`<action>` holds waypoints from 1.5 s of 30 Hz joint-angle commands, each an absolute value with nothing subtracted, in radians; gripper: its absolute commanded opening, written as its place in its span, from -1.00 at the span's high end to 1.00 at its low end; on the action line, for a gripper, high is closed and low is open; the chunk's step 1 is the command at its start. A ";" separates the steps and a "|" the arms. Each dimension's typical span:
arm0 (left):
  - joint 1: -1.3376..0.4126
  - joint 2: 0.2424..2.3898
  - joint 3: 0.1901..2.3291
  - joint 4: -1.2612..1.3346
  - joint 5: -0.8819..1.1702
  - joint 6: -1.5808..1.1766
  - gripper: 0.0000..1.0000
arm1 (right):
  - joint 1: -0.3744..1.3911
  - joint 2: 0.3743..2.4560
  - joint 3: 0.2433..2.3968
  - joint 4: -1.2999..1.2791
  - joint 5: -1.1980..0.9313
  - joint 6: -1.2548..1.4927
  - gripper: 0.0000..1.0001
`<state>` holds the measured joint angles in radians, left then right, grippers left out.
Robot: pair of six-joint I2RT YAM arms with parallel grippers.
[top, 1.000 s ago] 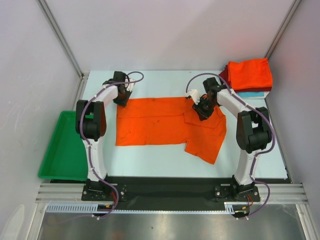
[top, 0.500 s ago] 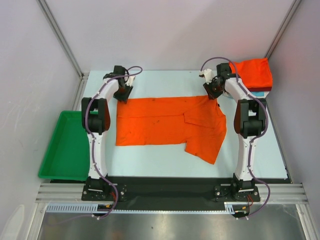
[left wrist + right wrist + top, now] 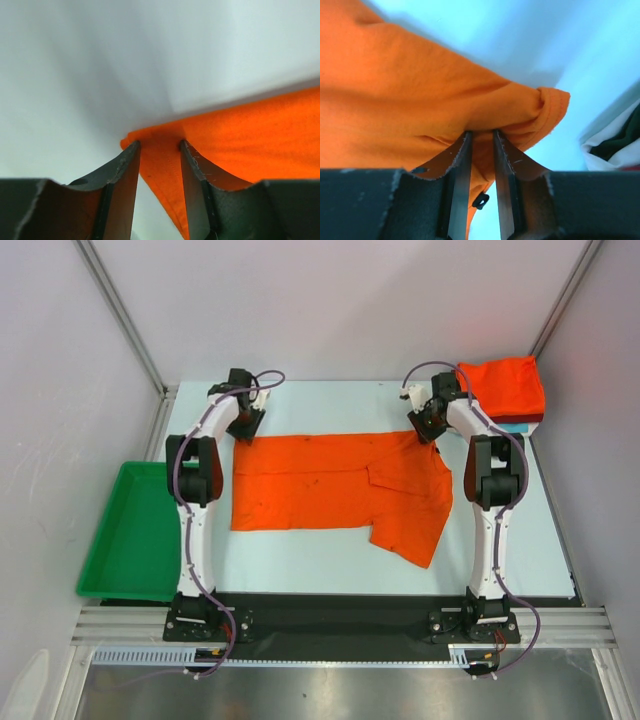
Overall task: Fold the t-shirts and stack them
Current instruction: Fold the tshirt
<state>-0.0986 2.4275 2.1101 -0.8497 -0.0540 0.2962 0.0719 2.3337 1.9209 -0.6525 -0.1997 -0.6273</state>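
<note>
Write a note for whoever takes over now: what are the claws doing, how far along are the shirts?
Left gripper: part open over the orange t-shirt at its far left corner.
Right gripper: part open over its far right corner.
Shirt lies spread on the table, unfolded.
Done: folded stack at the far right corner.
Left: fold this shirt, add it to the stack.

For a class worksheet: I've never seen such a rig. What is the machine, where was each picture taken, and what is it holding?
Two white robot arms stand at the near edge of a table. The wide picture looks down from above; the two close-ups come from cameras on each wrist. An orange t-shirt lies spread on it, with a stack of folded shirts in the far right corner and a green tray at the left. The left pincer and right pincer are each open at a far corner of the shirt, holding nothing.
</note>
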 commanded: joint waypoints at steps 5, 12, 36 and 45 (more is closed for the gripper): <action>-0.080 2.562 2.270 -0.822 -0.181 0.337 0.09 | 0.072 2.421 2.019 -0.597 -0.137 -0.598 0.43; -0.081 2.602 2.368 -0.793 -0.216 0.370 0.03 | 0.092 2.436 2.040 -0.571 -0.115 -0.577 0.44; -0.146 2.358 2.132 -0.805 -0.156 0.288 0.13 | -0.021 2.226 1.887 -0.635 -0.339 -0.491 0.42; -0.150 2.361 2.117 -0.807 -0.175 0.301 0.14 | -0.025 2.307 1.924 -0.655 -0.382 -0.494 0.42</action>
